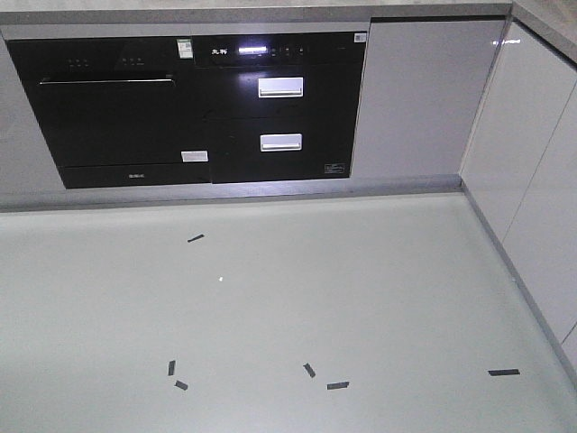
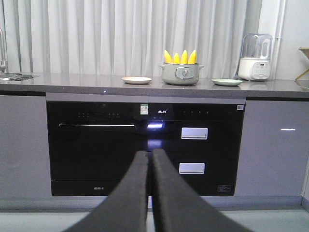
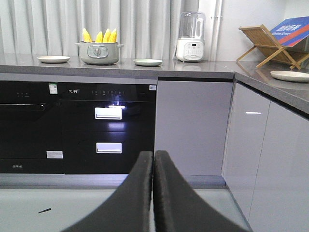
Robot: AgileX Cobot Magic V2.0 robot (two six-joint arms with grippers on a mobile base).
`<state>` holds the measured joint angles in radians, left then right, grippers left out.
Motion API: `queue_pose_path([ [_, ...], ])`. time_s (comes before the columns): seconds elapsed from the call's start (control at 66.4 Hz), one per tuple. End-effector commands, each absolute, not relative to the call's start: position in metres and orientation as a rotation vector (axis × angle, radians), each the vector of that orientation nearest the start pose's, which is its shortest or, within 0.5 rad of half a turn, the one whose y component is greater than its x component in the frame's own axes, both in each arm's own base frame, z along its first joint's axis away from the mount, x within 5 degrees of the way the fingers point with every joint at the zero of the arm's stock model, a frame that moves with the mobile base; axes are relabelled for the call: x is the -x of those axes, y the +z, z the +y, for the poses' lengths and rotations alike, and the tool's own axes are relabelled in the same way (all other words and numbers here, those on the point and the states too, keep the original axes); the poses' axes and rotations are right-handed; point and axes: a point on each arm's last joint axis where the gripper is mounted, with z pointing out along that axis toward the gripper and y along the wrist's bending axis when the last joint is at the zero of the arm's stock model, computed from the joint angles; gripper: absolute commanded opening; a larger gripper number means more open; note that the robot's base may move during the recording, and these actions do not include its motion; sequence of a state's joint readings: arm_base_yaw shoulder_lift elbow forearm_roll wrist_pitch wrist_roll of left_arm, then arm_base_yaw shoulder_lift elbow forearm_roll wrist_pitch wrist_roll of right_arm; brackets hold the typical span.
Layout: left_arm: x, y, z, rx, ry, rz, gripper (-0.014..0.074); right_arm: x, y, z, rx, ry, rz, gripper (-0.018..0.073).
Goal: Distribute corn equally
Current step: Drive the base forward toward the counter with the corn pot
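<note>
Both the left claw (image 2: 150, 153) and right claw (image 3: 153, 153) sit pinched shut and empty. The corn (image 2: 180, 57) stands tips-up in a pot (image 2: 181, 73), far ahead of and above them. The cobs look stiff, rounded, fairly weighty, perhaps slick. Grip squarely across the exposed upper end, below the taper.

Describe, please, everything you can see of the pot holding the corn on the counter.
The pot is round and pale grey-green, with a small handle on each side and a round dial on its front; no lid. It stands upright on the grey counter, between a cream plate and a pale green plate, touching neither. Four yellow corn cobs stand in it, tips up.
</note>
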<state>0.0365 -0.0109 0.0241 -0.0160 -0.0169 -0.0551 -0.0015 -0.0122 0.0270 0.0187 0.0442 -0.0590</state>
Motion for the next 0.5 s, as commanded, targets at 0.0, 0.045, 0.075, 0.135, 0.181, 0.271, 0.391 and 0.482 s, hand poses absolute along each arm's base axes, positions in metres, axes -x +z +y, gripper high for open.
queue_pose_path([
  [0.0, -0.0528, 0.2203, 0.0023, 0.087, -0.036, 1.370, -0.0006, -0.0561, 0.2052, -0.0003, 0.035, -0.046, 1.468, -0.0008],
  [0.045, -0.0528, 0.2203, 0.0023, 0.087, -0.036, 1.370, -0.0006, -0.0561, 0.2051, -0.0003, 0.035, -0.046, 1.469, -0.0008],
  [0.075, -0.0528, 0.2203, 0.0023, 0.087, -0.036, 1.370, -0.0006, -0.0561, 0.2051, -0.0003, 0.035, -0.046, 1.469, -0.0008],
  [0.135, -0.0528, 0.2203, 0.0023, 0.087, -0.036, 1.370, -0.0006, -0.0561, 0.2051, -0.0003, 0.035, -0.046, 1.469, -0.0008],
  [0.181, -0.0528, 0.2203, 0.0023, 0.087, -0.036, 1.370, -0.0006, -0.0561, 0.2051, -0.0003, 0.035, -0.046, 1.469, -0.0008],
  [0.271, -0.0528, 0.2203, 0.0023, 0.087, -0.036, 1.370, -0.0006, -0.0561, 0.2051, -0.0003, 0.035, -0.046, 1.469, -0.0008],
  [0.391, -0.0528, 0.2203, 0.0023, 0.087, -0.036, 1.370, -0.0006, -0.0561, 0.2051, -0.0003, 0.035, -0.046, 1.469, -0.0008],
  [0.482, -0.0528, 0.2203, 0.0023, 0.087, -0.036, 1.370, -0.0006, -0.0561, 0.2052, -0.0003, 0.035, -0.046, 1.468, -0.0008],
])
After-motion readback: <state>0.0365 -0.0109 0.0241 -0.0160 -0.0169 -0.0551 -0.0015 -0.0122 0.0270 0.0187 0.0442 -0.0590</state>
